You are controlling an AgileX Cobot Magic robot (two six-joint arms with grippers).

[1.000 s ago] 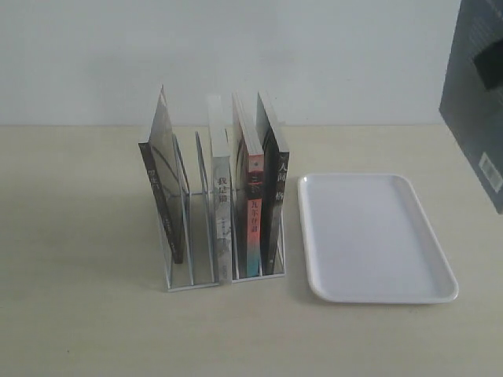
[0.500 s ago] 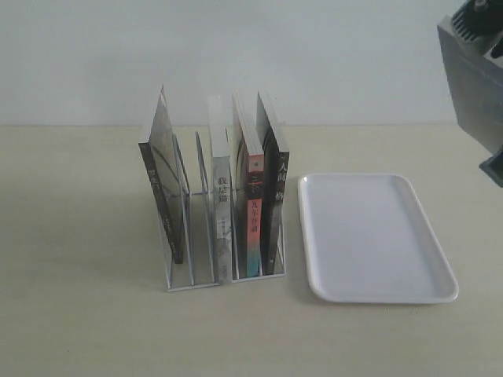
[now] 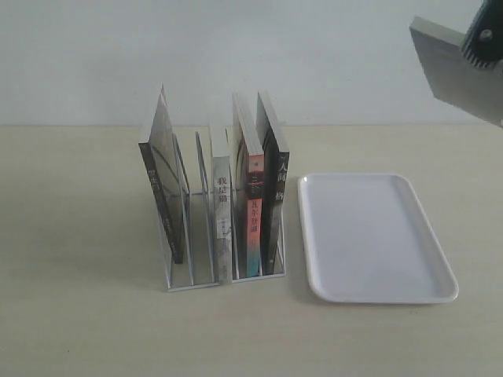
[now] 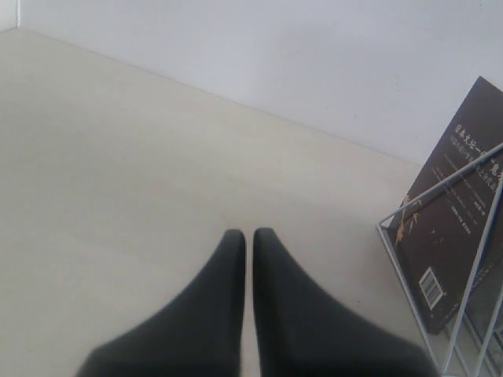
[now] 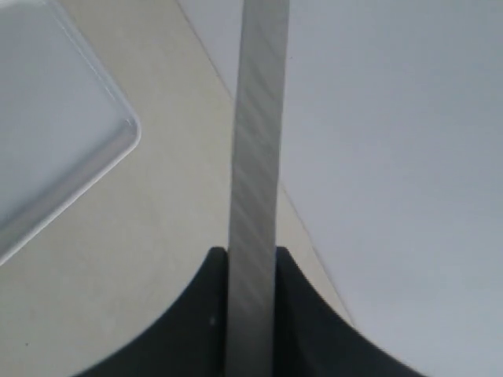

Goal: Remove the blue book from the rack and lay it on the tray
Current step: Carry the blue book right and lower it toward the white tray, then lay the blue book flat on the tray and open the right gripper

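The left gripper [image 4: 249, 236] has two matte black fingers [image 4: 220, 306], broad at the base and narrowing to rounded tips. The right gripper [image 5: 251, 255] has black fingers [image 5: 196, 322] too, with curved outer edges.

dark book [image 3: 165, 212], white-spined book [image 3: 222, 212], red-and-teal-spined book [image 3: 252, 228], black-spined book [image 3: 279, 188], all upright, beige table [image 3: 86, 314], white wall [image 3: 314, 55]

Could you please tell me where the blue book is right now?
The blue book is at the exterior view's upper right, clamped in the right gripper and held in the air, up and right of the tray, clear of the rack.
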